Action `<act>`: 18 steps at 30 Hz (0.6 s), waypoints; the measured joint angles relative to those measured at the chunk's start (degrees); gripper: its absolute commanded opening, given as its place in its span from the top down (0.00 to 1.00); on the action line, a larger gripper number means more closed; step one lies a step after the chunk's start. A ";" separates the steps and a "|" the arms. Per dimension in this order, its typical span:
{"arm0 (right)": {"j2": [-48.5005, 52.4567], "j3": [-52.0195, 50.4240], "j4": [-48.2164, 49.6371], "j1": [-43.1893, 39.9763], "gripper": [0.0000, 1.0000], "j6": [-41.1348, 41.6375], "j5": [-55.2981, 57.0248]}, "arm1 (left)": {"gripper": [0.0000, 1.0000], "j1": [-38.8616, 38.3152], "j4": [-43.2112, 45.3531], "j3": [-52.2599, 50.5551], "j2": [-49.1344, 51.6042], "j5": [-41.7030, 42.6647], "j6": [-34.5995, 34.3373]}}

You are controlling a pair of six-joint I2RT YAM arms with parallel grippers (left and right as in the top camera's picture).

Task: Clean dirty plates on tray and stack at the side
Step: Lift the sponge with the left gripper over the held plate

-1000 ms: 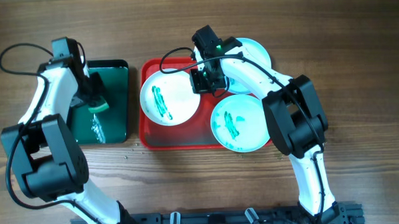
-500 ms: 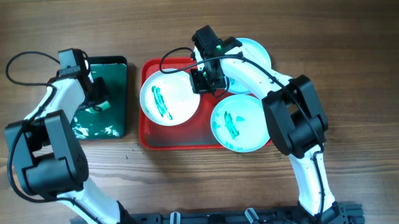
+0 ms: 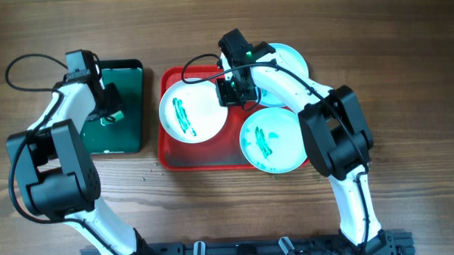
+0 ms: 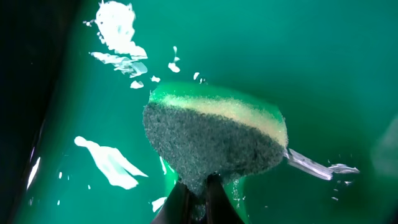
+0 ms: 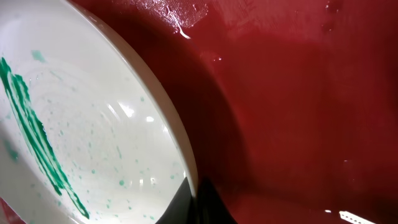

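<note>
The red tray (image 3: 213, 154) lies at the table's middle. A white plate (image 3: 192, 110) with green streaks sits on its left part. A turquoise-rimmed plate (image 3: 273, 141) with green smears sits at its front right. A second turquoise-rimmed plate (image 3: 289, 61) at the back right is partly hidden by my right arm. My right gripper (image 3: 229, 93) is shut on the white plate's right rim; the right wrist view shows the jaws (image 5: 198, 199) pinching the plate (image 5: 81, 143) over the tray floor (image 5: 298, 93). My left gripper (image 3: 111, 110) is shut on a sponge (image 4: 214, 134).
A smaller dark green tray (image 3: 127, 85) lies left of the red tray, wet with white foam patches (image 4: 109, 162). The sponge is pressed on its floor. Bare wooden table (image 3: 408, 98) lies to the right and in front.
My left arm has shifted, carrying the sponge slightly toward the back over the dark green tray, which has slid a little backward. The right arm and the plates have not moved.
</note>
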 measured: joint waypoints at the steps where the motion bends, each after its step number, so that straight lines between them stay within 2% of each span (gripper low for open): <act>1: 0.00 0.00 0.00 0.00 0.96 -0.02 0.00 | 0.96 -0.04 -1.25 0.22 -0.09 0.04 0.00; 12: 0.02 0.00 1.88 -0.52 0.96 0.00 -2.40 | 0.96 -0.17 -16.68 0.52 -5.88 1.29 0.02; 15: 0.00 0.00 2.21 -1.75 0.96 -0.02 -5.53 | 0.96 -0.74 -20.44 4.50 -10.36 3.17 0.02; 18: 0.02 0.00 2.19 -3.63 0.96 -0.02 -7.76 | 0.96 -2.25 -20.39 6.88 -16.15 6.73 0.02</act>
